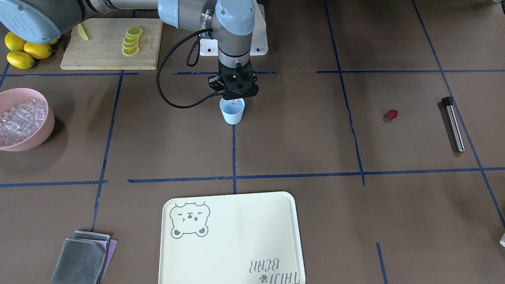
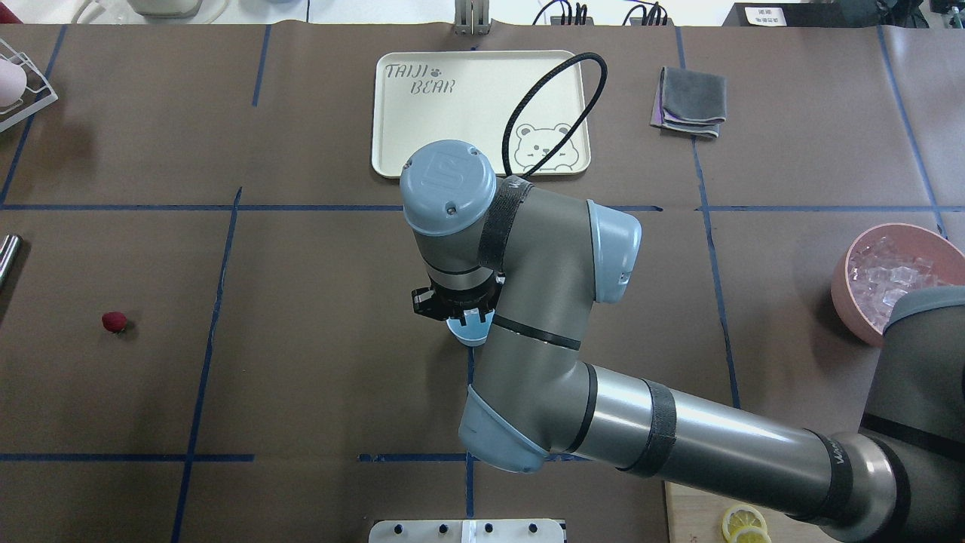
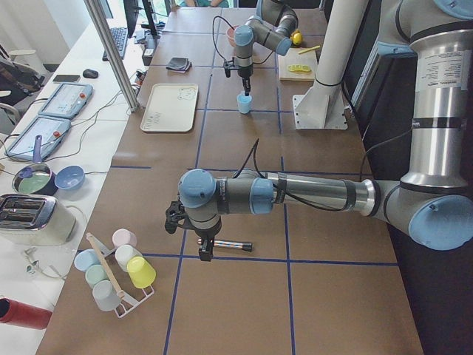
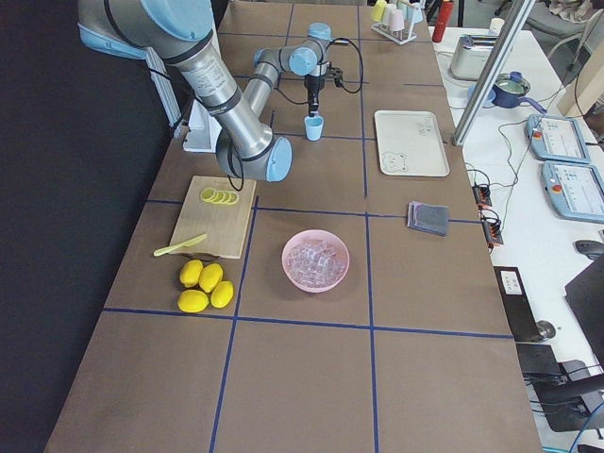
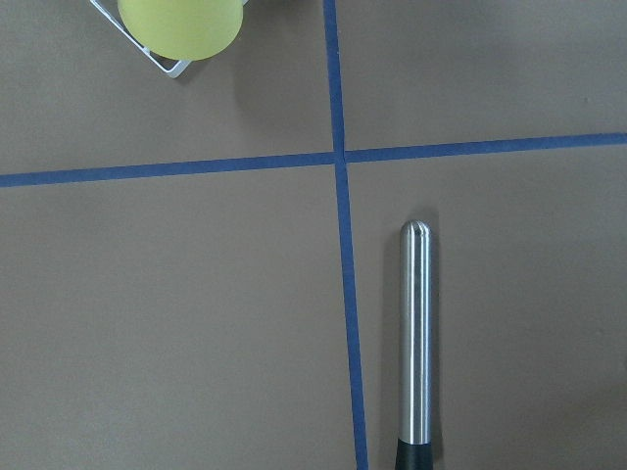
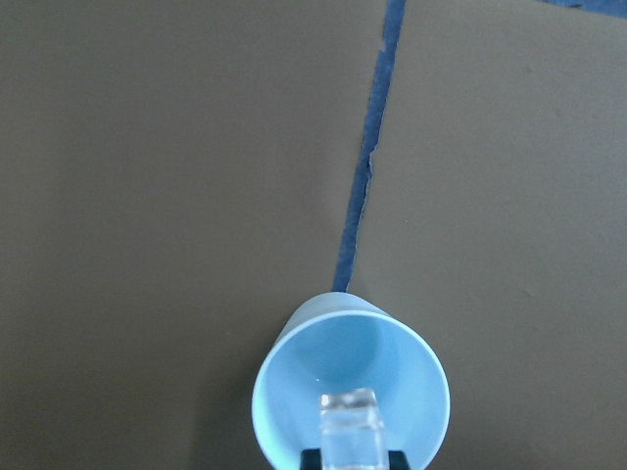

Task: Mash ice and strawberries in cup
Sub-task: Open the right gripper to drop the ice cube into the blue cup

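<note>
The right gripper (image 1: pixel 234 98), clamped on one ice cube (image 6: pixel 350 423), hangs over the cup (image 6: pixel 343 357) near the table's centre. Release only when centred inside the rim.

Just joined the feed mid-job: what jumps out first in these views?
The right pincer at centre, holding one ice cube over the pale-blue cup. Next, the lone strawberry lying far toward the robot's left, and the pink bowl heaped with ice at its right.

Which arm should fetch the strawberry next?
Left. The left end effector hovers by the muddler, near the strawberry; the right end effector holds an ice cube over the cup.
</note>
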### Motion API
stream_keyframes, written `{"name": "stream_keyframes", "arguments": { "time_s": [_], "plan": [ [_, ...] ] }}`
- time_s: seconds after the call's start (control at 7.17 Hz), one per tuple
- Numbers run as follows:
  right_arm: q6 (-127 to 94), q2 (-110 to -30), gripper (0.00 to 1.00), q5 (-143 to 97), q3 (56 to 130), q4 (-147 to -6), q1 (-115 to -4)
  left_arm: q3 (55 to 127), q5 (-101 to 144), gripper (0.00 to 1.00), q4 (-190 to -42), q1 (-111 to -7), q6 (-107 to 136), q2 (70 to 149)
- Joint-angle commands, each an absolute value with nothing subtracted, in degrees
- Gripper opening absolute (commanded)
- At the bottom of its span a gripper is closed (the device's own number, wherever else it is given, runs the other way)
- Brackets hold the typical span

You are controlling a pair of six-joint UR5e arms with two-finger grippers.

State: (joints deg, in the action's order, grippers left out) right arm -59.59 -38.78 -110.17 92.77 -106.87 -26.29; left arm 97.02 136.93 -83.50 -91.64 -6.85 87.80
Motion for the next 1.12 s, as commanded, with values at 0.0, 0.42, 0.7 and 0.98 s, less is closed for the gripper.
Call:
{"name": "stream_keyframes", "arguments": {
  "time_s": [0.0, 0.42, 0.7, 0.98],
  "plan": [
    [-59.59, -38.85, 0.82, -110.39, 92.72, -106.88, -26.28, 97.03, 136.93, 1.0, -83.5, -91.67, -6.86, 87.8],
    [-59.59, -38.94, 0.98, -110.57, 93.16, -106.96, -26.28, 97.03, 136.93, 1.0, -83.5, -91.67, -6.86, 87.8],
    [-59.59, -39.2, 0.99, -110.65, 98.92, -111.06, -29.85, 97.29, 136.93, 1.0, -83.5, -91.58, -6.77, 87.89],
    [-59.59, -45.31, 0.99, -112.14, 111.55, -114.34, -35.83, 97.82, 136.93, 1.0, -83.5, -91.58, -5.36, 87.89]
  ]
}}
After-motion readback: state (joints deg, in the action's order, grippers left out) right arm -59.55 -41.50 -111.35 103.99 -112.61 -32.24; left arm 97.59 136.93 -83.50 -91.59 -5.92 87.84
